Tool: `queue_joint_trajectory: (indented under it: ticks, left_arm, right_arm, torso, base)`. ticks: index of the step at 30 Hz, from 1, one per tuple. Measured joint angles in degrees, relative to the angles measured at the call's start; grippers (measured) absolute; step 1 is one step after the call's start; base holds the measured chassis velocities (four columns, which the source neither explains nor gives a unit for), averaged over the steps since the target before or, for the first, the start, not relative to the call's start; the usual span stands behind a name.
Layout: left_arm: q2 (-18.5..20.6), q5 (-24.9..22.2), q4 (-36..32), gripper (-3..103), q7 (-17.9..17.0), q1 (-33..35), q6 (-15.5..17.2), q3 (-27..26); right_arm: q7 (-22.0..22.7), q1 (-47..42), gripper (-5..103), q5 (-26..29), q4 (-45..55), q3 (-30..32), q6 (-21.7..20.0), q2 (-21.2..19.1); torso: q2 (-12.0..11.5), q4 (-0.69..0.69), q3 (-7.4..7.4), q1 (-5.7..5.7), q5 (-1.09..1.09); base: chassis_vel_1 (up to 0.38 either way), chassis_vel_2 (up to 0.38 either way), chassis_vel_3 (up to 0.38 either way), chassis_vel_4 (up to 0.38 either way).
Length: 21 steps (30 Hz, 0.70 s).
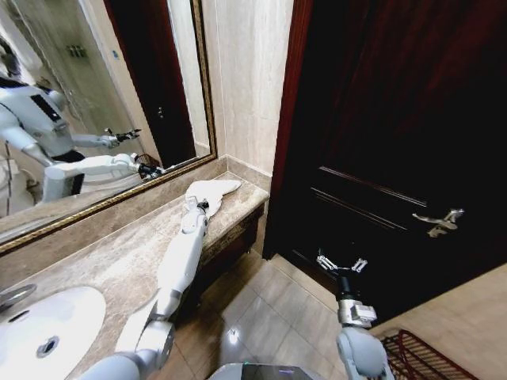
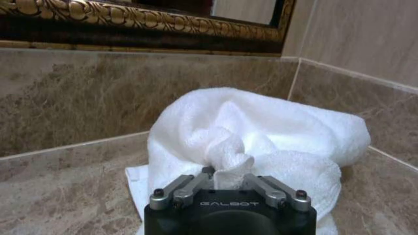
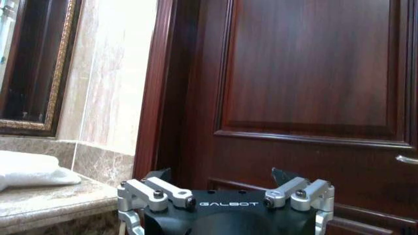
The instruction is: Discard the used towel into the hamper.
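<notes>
Towel (image 2: 261, 142): white, bunched, lying on the marble counter (image 1: 119, 253) at its far corner, under the mirror (image 1: 95, 95) and next to the door (image 1: 396, 119). Left gripper (image 2: 226, 177) is at the towel; fingers drawn in on a twisted fold at the near edge, pinching it. Towel rests on the counter, not lifted.

Step judged: grasp made, lift pending.

Hamper (image 1: 420, 356): reddish wire rim on the floor at the robot's right, well apart from the counter. Right gripper (image 1: 342, 265) hangs idle before the door, jaws spread, holding nothing.

Next move calls for raising the towel clear of the counter edge without losing the fold, then carrying it across and down to the hamper.
</notes>
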Motion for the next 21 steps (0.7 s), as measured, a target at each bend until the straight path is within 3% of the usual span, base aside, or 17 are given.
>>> queue_joint_trajectory:
  ticks: [4,14,21]
  left_arm:
    - [0.18,0.0,-0.68,6,1.23,0.92,-1.44,-0.16]
    - [1.1,-0.82,-4.37,6,2.76,2.74,-3.34,-0.55]
    - [2.1,-1.43,-12.94,6,3.46,7.84,-7.61,-0.38]
  right_arm:
    - [0.04,0.05,100,-0.02,0.23,-0.1,-0.05,0.12]
    - [-0.07,-0.61,100,-0.39,1.0,-0.33,-0.03,0.48]
    - [-0.04,-0.94,100,-0.53,1.36,-0.29,-0.01,0.57]
  torso:
    - [0.0,0.0,0.0,0.0,0.0]
    - [0.0,0.0,0.0,0.0,0.0]
    - [0.0,0.0,0.0,0.0,-0.01]
  base:
    - [0.0,0.0,0.0,0.0]
    - [0.0,0.0,0.0,0.0]
    - [0.0,0.0,0.0,0.0]
